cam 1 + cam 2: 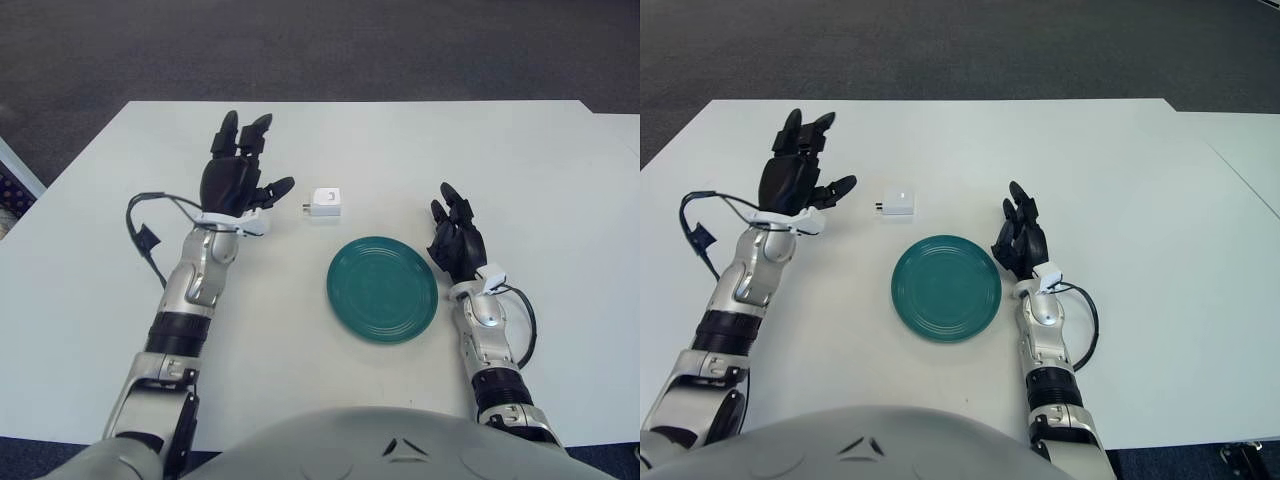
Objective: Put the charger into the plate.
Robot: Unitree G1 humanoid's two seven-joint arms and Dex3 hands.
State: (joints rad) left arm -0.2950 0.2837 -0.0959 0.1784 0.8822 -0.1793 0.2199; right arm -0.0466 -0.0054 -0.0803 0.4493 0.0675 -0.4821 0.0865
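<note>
Just to the right of the left hand (pixel 238 175), beyond its outstretched thumb and not touching it, the white charger (pixel 324 204) lies on the white table (pixel 500 170). That hand's fingers are spread wide and hold nothing. Nearer the robot than the charger sits the green plate (pixel 382 289), bare. The right hand (pixel 455 238) shows just beside the plate's right edge, fingers loosely extended, holding nothing.

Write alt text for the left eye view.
The left robot hand, fingers spread, is raised just left of a white charger on a white table. A green plate sits nearer the robot; the right robot hand shows at the plate's right.
</note>
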